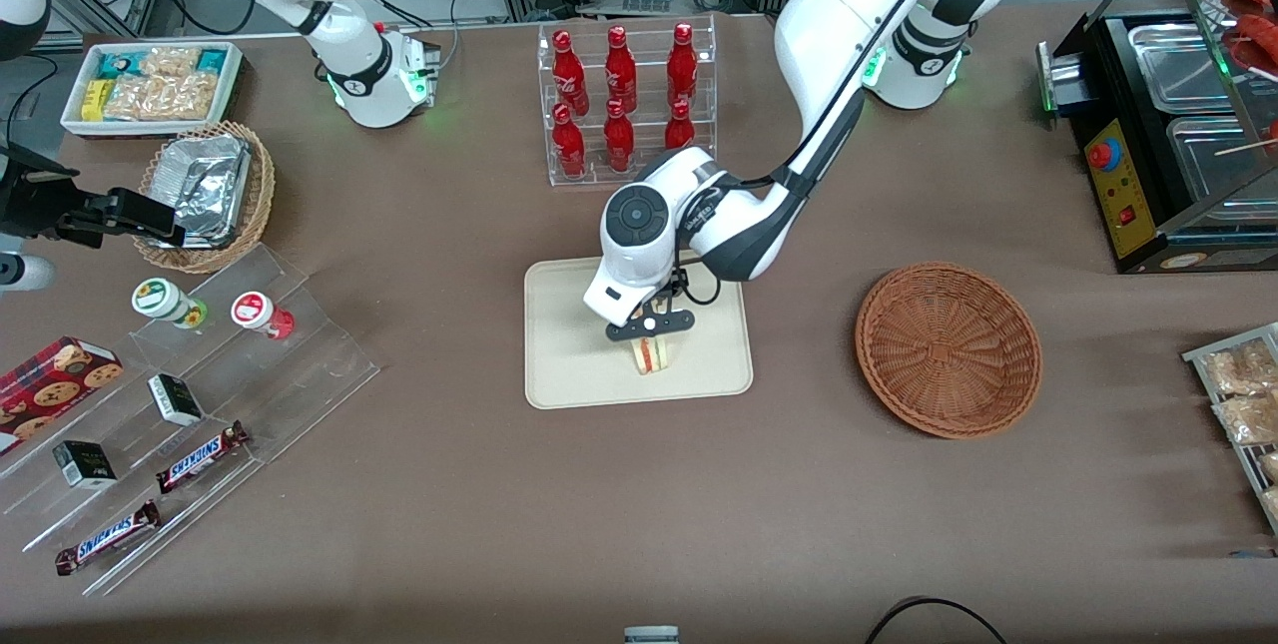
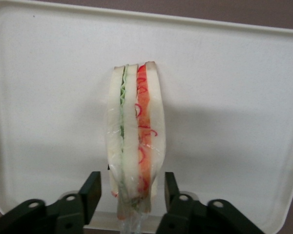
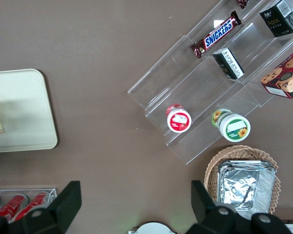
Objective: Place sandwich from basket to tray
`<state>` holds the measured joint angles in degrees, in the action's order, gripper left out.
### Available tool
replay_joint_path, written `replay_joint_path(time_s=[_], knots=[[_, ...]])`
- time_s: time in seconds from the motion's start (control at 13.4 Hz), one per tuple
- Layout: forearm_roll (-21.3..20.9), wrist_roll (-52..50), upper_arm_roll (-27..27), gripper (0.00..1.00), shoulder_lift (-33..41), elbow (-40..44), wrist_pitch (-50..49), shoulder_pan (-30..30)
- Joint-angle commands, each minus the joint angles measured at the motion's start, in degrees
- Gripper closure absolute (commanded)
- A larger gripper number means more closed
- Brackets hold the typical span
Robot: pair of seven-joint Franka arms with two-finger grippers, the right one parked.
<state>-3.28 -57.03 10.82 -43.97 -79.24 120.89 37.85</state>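
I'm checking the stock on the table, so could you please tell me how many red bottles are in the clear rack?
6: three along the rack's upper step, three on the lower step. The gripper is open above the sandwich on the tray.

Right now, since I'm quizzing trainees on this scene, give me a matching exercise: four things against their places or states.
1 sandwich
2 basket
3 end effector
4 bottles

a in the clear rack
b open, above the sandwich
c on the tray
d on the table, beside the tray

Pairs: 1-c, 2-d, 3-b, 4-a
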Motion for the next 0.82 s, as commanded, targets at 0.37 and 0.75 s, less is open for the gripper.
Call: replay_joint_path(time_s=[0.37, 0.75], knots=[[-2.0, -1.5, -1.0, 0.00, 5.8, 0.8, -5.5, 0.0], [-2.2, -0.4, -0.8, 0.00, 10.6, 0.0, -9.3, -5.8]])
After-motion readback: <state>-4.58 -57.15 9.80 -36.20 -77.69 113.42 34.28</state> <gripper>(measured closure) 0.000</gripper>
